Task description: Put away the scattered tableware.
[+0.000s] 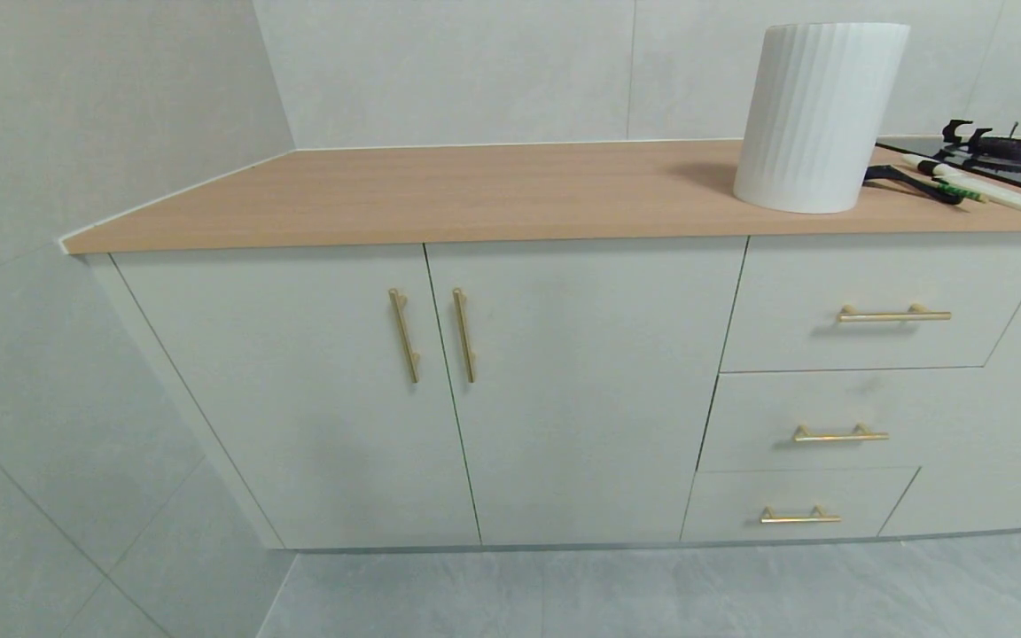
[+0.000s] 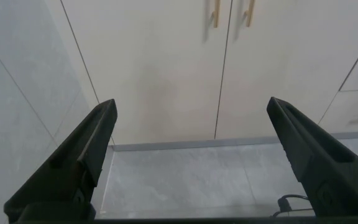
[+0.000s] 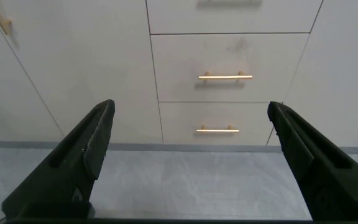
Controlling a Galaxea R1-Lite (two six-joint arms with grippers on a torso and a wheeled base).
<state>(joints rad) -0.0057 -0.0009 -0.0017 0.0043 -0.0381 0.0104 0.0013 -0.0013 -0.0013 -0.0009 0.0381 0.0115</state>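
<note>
While tableware point(image 1: 980, 189) lies atop the counter point(image 1: 475, 190), end effectors point(image 2: 190, 104) point(image 3: 190, 106) hang below.

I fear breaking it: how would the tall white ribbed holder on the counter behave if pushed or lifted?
The white ribbed holder stands tall, so a high push may tip it. It looks like ceramic: probably heavy and fragile. Its vertical ribs may aid grip, though it seems wide.
</note>
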